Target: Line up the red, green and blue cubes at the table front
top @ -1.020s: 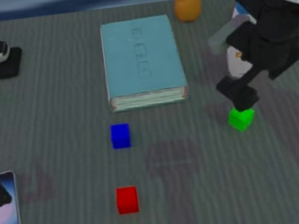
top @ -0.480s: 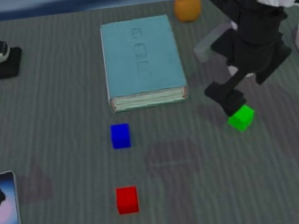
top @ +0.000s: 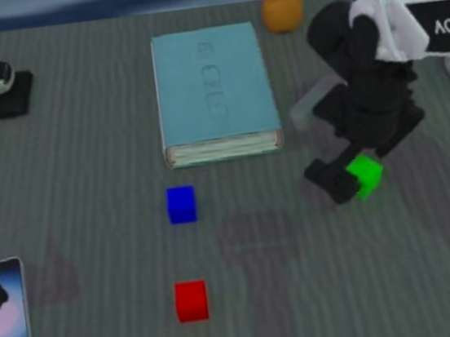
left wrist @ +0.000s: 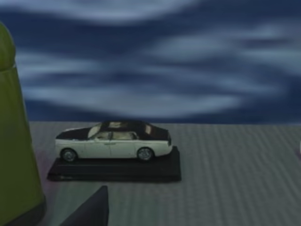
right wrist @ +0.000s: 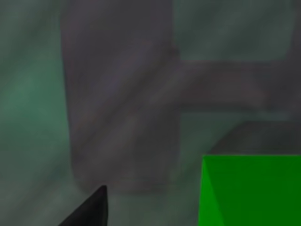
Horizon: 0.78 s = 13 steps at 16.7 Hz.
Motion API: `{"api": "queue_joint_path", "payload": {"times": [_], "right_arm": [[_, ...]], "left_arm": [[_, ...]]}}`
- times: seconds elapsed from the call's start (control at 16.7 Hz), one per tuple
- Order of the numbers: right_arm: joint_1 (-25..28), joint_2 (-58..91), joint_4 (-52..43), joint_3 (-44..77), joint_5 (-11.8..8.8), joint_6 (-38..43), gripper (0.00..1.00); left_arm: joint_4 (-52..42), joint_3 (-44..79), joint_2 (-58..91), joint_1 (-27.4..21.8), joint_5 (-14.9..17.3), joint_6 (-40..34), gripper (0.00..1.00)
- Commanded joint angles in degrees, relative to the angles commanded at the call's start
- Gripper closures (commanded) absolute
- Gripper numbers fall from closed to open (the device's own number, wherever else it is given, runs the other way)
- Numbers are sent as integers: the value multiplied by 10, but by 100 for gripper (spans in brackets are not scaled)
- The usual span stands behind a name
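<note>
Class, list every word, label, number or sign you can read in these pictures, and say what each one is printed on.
"AGIL": white letters on a black panel of the right arm, cut off by the picture's edge.
Embossed marks on the cover of the pale blue hardcover book: too blurred to read.
Small white and dark model car on its black base: no text readable.
Red, green and blue matte cubes: no marks.

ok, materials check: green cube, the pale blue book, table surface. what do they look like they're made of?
Green cube, at the right gripper: flat matte colour, no gloss or grain, probably plastic or painted wood; can't tell which. Book: hardcover, pale blue cloth-like or paper cover with faint embossed marks, page edges visible at its front. Table: dark grey with fine parallel ribs, looks like woven cloth, not shiny.
</note>
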Motion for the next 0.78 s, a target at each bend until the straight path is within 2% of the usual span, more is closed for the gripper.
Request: {"api": "queue_joint_path", "payload": {"times": [0.36,0.78], "right_arm": [[1,10,21,-15,0,0,0],[1,10,21,-15,0,0,53]], "left_arm": [[0,0,0,0,0,0,0],[0,0,0,0,0,0,0]]}}
